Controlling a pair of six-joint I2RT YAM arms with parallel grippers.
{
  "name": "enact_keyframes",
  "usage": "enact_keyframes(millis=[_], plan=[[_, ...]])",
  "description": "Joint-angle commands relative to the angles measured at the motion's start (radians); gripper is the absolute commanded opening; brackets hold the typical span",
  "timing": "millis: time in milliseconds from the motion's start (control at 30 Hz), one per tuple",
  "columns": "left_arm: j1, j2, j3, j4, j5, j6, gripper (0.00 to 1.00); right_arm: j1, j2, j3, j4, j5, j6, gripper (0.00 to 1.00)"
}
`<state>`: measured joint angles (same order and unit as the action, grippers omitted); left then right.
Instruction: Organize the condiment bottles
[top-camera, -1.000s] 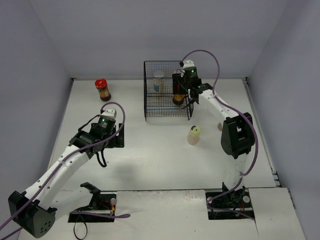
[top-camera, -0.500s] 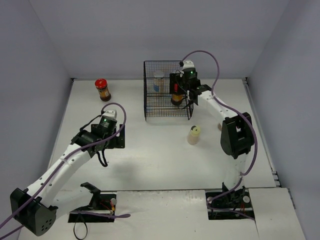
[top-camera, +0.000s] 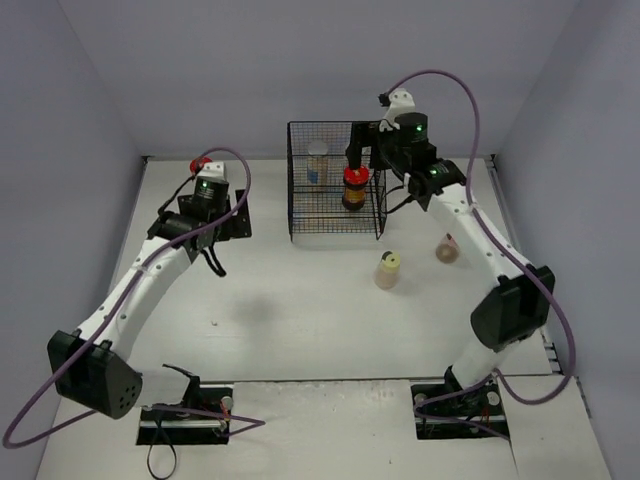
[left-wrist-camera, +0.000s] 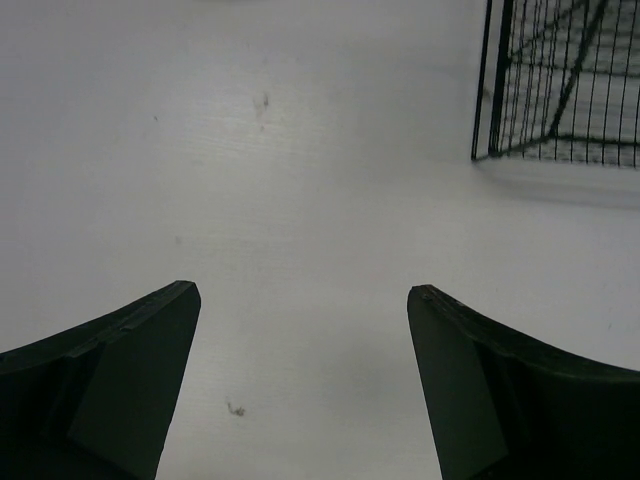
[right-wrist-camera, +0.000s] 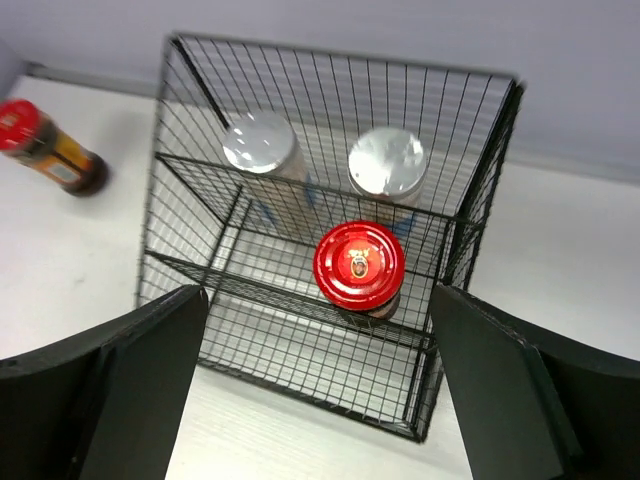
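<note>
Table bears wire basket, jar (red-lidded), yellow-capped bottle, pink-capped bottle.

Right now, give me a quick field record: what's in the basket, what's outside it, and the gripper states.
basket: black wire mesh basket
inside: left pale silver-capped bottle, right pale silver-capped bottle, dark red-lidded jar in front of them
outside: second red-lidded jar left of the basket; yellow-green-capped bottle and pink-capped bottle on its near side
left gripper: open, empty, over bare white table
right gripper: open, empty, above the basket
not yet in basket: three
</note>
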<state>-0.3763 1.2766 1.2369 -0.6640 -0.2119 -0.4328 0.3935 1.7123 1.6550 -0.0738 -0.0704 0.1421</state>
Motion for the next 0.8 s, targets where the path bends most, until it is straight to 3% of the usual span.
enact_keyframes(millis=[0, 467, 767], plan=[[0.1, 0.088, 0.114, 0.141, 0.034, 0.042, 0.87, 0.002, -0.16, -0.006, 0.008, -0.048, -0.027, 1.0], [0.257, 0.585, 0.617, 0.242, -0.038, 0.213, 0.87, 0.002, -0.451, -0.331, -0.017, -0.169, 0.037, 1.0], [0.31, 0.76, 0.759, 0.262, -0.041, 0.226, 0.87, -0.001, -0.48, -0.374, -0.075, -0.177, 0.004, 1.0]])
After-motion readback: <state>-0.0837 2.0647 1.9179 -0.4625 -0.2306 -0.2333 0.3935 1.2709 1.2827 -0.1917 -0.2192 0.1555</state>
